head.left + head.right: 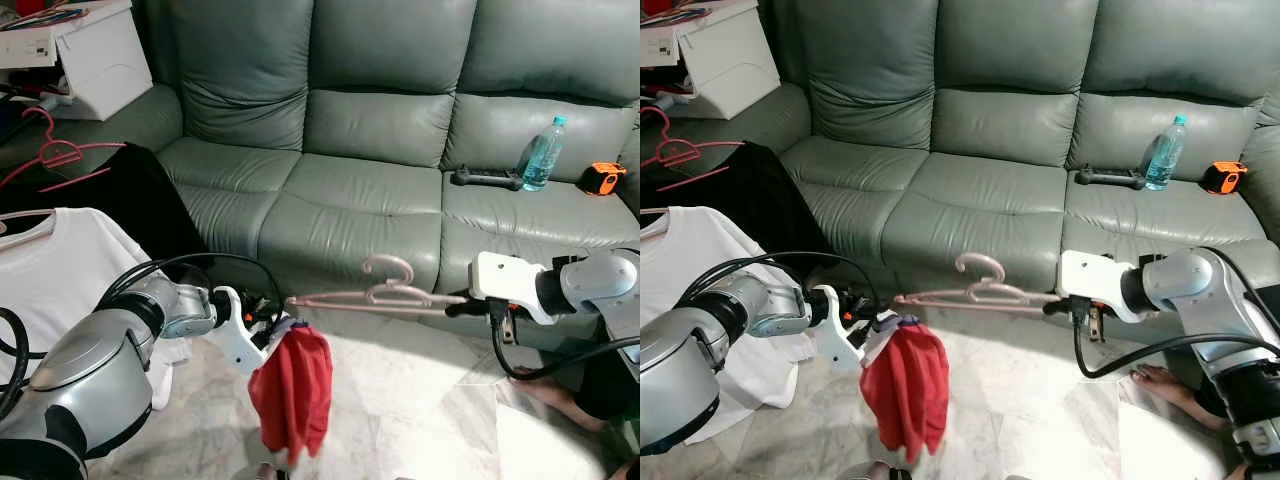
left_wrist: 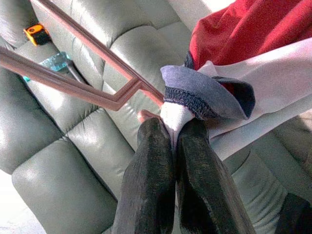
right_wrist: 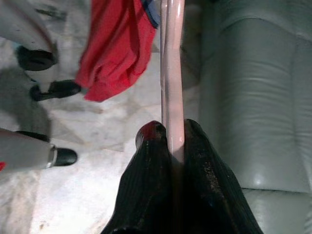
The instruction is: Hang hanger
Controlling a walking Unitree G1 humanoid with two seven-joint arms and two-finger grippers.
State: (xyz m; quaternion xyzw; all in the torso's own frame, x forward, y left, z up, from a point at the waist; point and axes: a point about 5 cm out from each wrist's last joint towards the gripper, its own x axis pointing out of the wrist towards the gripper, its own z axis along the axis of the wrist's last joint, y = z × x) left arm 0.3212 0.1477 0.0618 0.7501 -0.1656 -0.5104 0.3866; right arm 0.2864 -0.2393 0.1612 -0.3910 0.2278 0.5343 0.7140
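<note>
Here we are in front of the grey-green sofa (image 1: pixel 380 190), and both arms are up at the middle of the scene. The right gripper (image 1: pixel 462 305), coming in from three o'clock, has its fingers (image 3: pixel 204 185) pinched tight on one end of the pink hanger (image 1: pixel 385 293), which lies level in the air, hook up, just before the sofa's front edge. Over at the hanger's nine o'clock end the left gripper (image 1: pixel 268 335) is clamped on the collar of the red garment (image 1: pixel 293 395); its fingers (image 2: pixel 151 180) squeeze the white and navy neckband right beside the hanger's tip, and the cloth droops toward six o'clock above the pale marble floor (image 1: pixel 420 400). On the seat toward two o'clock sit a water bottle (image 1: pixel 541 154), a dark handled tool (image 1: pixel 485 179) and an orange tape measure (image 1: pixel 601 178). At nine o'clock a white shirt (image 1: pixel 50 270) hangs, with a red hanger (image 1: pixel 55 152) above it. A person's bare foot (image 1: pixel 555 395) rests on the floor at four o'clock
</note>
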